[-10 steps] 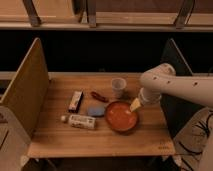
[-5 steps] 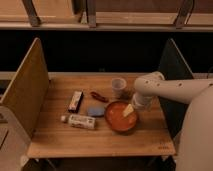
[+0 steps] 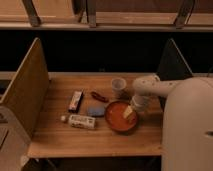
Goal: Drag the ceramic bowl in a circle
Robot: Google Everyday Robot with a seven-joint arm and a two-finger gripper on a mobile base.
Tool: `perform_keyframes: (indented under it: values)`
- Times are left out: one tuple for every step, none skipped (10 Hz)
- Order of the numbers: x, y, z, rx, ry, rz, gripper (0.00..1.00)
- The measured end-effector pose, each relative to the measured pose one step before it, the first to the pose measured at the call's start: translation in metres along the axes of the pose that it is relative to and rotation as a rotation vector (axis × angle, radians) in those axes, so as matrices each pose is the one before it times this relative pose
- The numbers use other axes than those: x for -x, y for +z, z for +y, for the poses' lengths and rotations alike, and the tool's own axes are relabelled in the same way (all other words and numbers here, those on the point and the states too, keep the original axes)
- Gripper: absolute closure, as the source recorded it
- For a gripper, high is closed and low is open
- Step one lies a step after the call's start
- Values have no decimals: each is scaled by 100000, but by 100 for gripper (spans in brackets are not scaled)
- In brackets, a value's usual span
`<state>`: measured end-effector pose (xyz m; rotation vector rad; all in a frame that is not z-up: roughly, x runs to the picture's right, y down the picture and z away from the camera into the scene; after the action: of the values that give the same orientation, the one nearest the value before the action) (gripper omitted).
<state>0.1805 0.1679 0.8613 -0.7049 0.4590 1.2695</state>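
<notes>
The ceramic bowl (image 3: 119, 117) is a wide, shallow orange-red bowl on the wooden table (image 3: 60, 140), right of centre. My gripper (image 3: 129, 113) reaches down from the white arm (image 3: 150, 87) on the right and sits at the bowl's right inner edge, its pale tip inside the rim. A small translucent whitish cup (image 3: 118, 86) stands just behind the bowl.
Left of the bowl lie a blue sponge-like piece (image 3: 96, 111), a white bottle on its side (image 3: 80, 120), a dark boxed bar (image 3: 75, 100) and a small red item (image 3: 99, 96). Wooden side panels (image 3: 27, 90) flank the table. The arm's bulky white body (image 3: 187, 130) fills the right foreground.
The arm has swung closer to the camera and now covers the right foreground. The gripper has moved left onto the bowl's right edge. The bowl has barely shifted.
</notes>
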Motion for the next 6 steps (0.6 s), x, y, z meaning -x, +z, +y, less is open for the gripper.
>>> perform_keyframes:
  values:
    - [258,490,231,539,-768,1068,52]
    - [113,272,52,302,-325,662,60]
    - [73,104,-37,279,91,394,70]
    - [-86,-34,-152,129,388,149,80]
    - [61,-284,92,-206,-248,-300,87]
    - [-178,-456,233,-686,-747,91,89]
